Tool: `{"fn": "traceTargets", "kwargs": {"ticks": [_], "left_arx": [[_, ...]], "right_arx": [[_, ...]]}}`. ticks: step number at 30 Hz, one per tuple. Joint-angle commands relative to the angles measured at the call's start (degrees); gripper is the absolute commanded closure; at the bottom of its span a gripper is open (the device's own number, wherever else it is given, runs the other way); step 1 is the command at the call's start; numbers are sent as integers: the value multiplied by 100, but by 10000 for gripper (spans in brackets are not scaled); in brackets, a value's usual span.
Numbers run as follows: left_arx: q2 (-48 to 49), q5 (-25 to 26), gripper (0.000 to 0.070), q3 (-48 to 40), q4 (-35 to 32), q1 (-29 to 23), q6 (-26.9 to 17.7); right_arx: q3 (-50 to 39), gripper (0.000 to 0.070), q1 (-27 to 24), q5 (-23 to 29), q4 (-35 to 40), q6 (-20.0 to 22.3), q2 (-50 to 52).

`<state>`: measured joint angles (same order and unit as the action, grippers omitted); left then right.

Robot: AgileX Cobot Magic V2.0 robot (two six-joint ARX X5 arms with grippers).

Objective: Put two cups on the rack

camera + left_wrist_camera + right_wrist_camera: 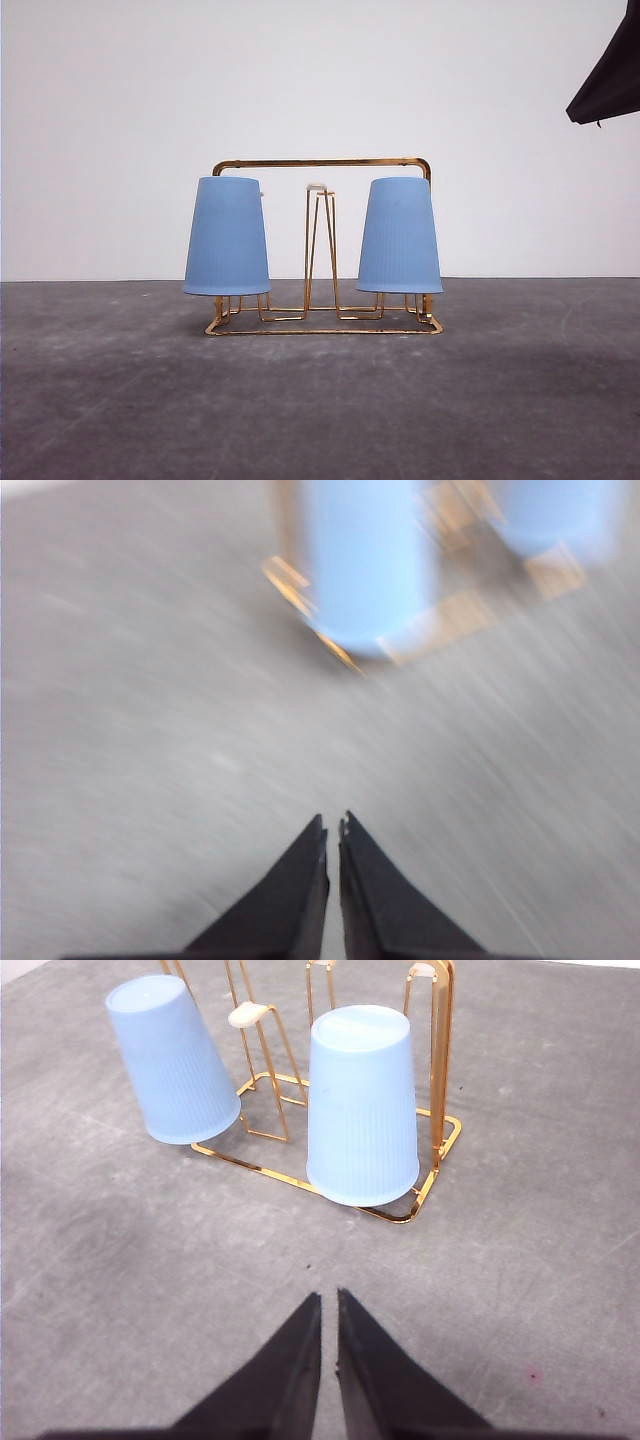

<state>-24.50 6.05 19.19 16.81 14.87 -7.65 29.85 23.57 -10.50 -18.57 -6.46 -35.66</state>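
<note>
Two light-blue ribbed cups hang upside down on the gold wire rack [320, 320] in the front view: one cup [227, 236] on the left prong, the other cup [399, 236] on the right. A white-tipped middle prong [317, 187] stands bare between them. The right wrist view has both cups [174, 1058] [361, 1105] on the rack [430, 1175], with my right gripper [329, 1305] shut, holding nothing, well short of them over the grey table. The left wrist view is motion-blurred; my left gripper [333, 828] is shut and empty, away from a blurred cup [365, 565].
The grey tabletop [320, 410] stretches around the rack on all sides. A white wall [300, 80] stands behind it. A dark object [610, 80] juts in at the front view's top right corner.
</note>
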Motion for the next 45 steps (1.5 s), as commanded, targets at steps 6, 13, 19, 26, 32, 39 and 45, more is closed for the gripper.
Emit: {"fn": "traceTargets", "kwargs": {"ticks": [6, 13, 19, 26, 32, 39, 45], "left_arx": [[1634, -164, 700, -1209, -932, -873, 550], [2275, -549, 700, -1627, -897, -1398, 578], [2436, -652, 700, -1848, -860, -1446, 576], [2433, -652, 700, -1848, -910, -1438, 576], [2431, -652, 700, -1848, -908, -1438, 576], [2431, -652, 700, -1848, -908, -1438, 576], [2431, -652, 700, -1848, -910, -1438, 576]], "right_arx": [[57, 674, 28, 2, 61, -39, -17], [57, 674, 28, 2, 61, -39, -17], [57, 674, 28, 2, 57, -39, -15], [57, 674, 26, 4, 81, -39, -17], [57, 674, 28, 2, 81, -39, -17], [57, 674, 28, 2, 83, -39, -17], [-43, 674, -206, 48, 10, 675, 267]]}}
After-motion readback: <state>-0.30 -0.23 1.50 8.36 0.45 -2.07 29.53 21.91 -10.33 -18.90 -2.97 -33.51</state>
